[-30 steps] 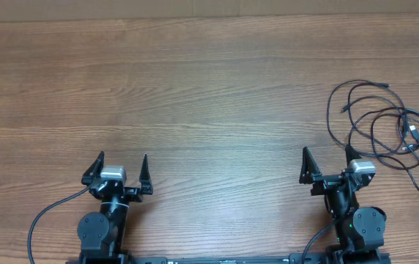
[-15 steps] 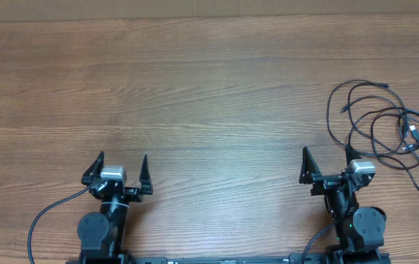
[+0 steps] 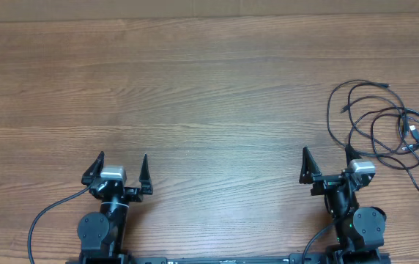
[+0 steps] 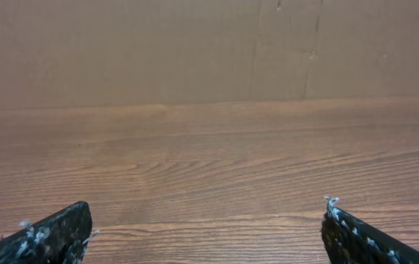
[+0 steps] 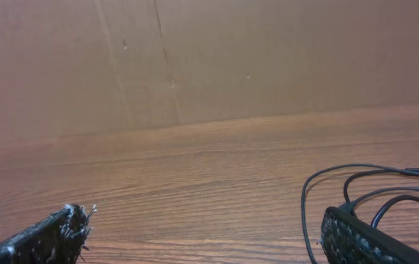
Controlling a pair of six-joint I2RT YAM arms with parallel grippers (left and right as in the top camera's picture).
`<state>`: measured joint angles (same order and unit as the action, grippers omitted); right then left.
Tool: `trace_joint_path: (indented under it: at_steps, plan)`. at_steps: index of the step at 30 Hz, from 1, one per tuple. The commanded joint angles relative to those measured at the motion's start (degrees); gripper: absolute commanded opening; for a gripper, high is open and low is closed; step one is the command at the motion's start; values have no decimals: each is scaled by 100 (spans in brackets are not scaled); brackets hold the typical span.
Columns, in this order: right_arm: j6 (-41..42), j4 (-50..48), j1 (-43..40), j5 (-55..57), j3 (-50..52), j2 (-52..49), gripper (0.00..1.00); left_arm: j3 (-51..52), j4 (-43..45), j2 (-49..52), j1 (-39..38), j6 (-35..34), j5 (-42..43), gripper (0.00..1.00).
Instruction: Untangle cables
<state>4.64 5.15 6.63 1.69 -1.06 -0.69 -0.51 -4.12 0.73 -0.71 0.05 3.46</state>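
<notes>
You will find the cables (image 3: 407,133) at the right edge of the overhead frame, at mid-height, lying on the wooden table (image 3: 209,88). They form one loose tangle of thin black cords, with several loops crossing one another and small plugs showing near the right side of the bundle. One loose end trails toward the lower right. In the right wrist view the same cables (image 5: 363,166) appear at the lower right of the frame, flat on the wood.

Your right gripper (image 3: 326,154) sits at the lower right of the overhead frame, just left of the tangle. Its jaws stand wide apart and hold nothing. The nearest loop of cord runs very close to its right-hand finger. You cannot tell from these views whether cord and finger touch. In the right wrist view, the right gripper (image 5: 204,214) shows both fingertips at the bottom corners, with a loop of cord between them, beside the right one.

Your left gripper (image 3: 121,158) is at the lower left of the overhead frame, well apart from the cables. Its jaws are likewise spread and empty. In its own wrist view, the left gripper (image 4: 206,207) faces bare wood and a brown cardboard wall (image 4: 121,51) across the top of the frame.
</notes>
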Motion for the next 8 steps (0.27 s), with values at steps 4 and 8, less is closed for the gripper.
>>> trace_joint_path:
  at_steps: [4, 8]
  plan:
    - [-20, -37, 15, -26, 59, 52, 100, 26, 0, -52, 44, 105, 101, 100]
    - [-20, -37, 15, -26, 59, 52, 100, 26, 0, -52, 44, 105, 101, 100]
